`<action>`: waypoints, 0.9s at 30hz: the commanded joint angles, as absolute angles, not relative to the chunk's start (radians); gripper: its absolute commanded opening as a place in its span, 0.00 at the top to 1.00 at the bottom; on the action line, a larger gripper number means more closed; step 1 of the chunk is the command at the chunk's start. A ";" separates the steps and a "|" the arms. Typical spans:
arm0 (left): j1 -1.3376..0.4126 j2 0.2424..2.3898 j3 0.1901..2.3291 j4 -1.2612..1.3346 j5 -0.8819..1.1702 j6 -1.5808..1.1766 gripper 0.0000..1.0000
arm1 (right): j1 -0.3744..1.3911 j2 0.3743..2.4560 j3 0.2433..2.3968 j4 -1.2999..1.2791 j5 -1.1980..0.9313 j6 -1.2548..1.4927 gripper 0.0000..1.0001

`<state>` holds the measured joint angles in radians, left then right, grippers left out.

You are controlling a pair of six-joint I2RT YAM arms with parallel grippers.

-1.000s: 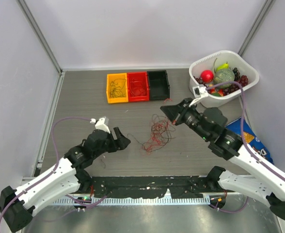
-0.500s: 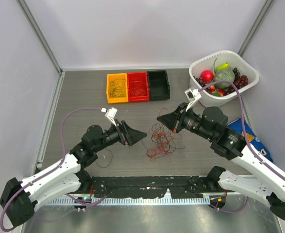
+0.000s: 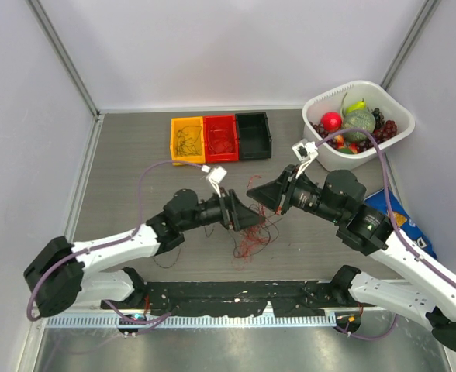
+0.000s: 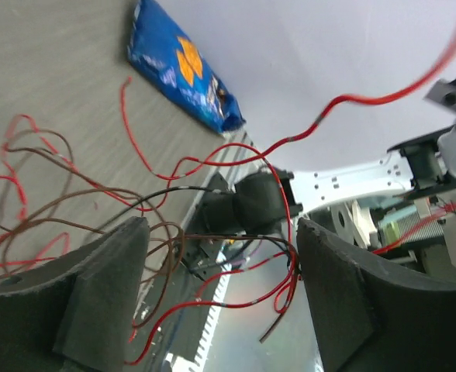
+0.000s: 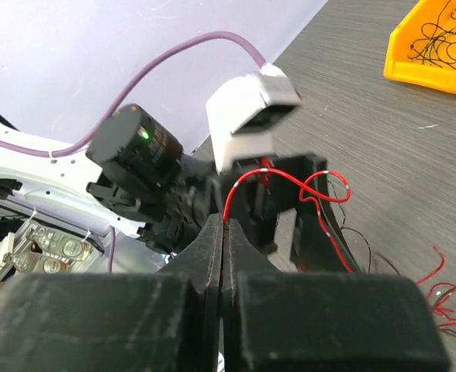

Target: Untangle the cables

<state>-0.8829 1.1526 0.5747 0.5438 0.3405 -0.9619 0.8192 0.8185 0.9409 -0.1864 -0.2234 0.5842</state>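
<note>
Cables point(image 3: 253, 232): a loose tangle of red and dark wires on the grey table point(image 3: 127, 139), about mid-table and near of the three bins, with part of it lifted between the two grippers. The left gripper point(image 3: 247, 215) reaches in from the left with its jaws spread wide. In its wrist view several red and brown loops cross the gap between the fingers point(image 4: 96, 287), and none looks pinched. The right gripper point(image 3: 253, 191) comes in from the right, its tip just far of the left one and close beside it. Its jaws are pressed together on a red cable point(image 5: 229, 203), which rises out of the seam between the fingers and curls toward the table. Yellow bin point(image 3: 187, 141), red bin point(image 3: 221, 138) and black bin point(image 3: 253, 135) stand side by side at the far side; the yellow and red ones hold wires. A white basket point(image 3: 344, 161) of fruit sits far right. A blue packet point(image 3: 387, 208) lies on the right, partly under the right arm.
</note>
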 commanded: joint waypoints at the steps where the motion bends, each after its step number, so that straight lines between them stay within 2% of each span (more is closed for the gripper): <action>1: -0.966 1.262 0.630 0.627 0.338 -0.928 0.25 | 0.824 0.816 1.003 -0.132 -0.247 0.595 0.99; 3: -0.966 1.288 0.603 0.606 0.267 -0.948 0.44 | 0.825 0.811 1.048 -0.138 -0.247 0.594 0.99; 5: -0.962 1.285 0.578 0.475 0.162 -0.946 0.51 | 0.824 0.793 1.116 -0.132 -0.219 0.595 0.99; 12: -0.951 1.302 0.540 0.256 -0.043 -0.879 0.58 | 0.825 0.788 1.302 -0.045 -0.230 0.623 0.99; 15: -0.917 1.257 0.491 0.276 -0.048 -0.891 0.58 | 0.824 0.828 1.406 -0.107 -0.212 0.591 0.99; 22: -0.879 1.108 0.442 0.232 -0.083 -0.861 0.53 | 0.825 0.923 1.638 -0.156 -0.247 0.517 0.99; 24: -0.871 1.045 0.436 0.207 -0.074 -0.853 0.43 | 0.824 0.959 1.713 -0.153 -0.264 0.512 0.99; 26: -0.864 0.965 0.437 0.221 -0.035 -0.845 0.28 | 0.824 0.976 1.732 -0.129 -0.288 0.520 0.99; 27: -0.862 0.928 0.454 0.215 -0.013 -0.832 0.24 | 0.825 0.983 1.730 -0.120 -0.302 0.523 0.99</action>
<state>-0.8749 1.0595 0.4366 0.2066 -0.0433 -0.8753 0.8192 0.9432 1.6852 -0.1467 -0.2436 0.5404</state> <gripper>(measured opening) 0.668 0.027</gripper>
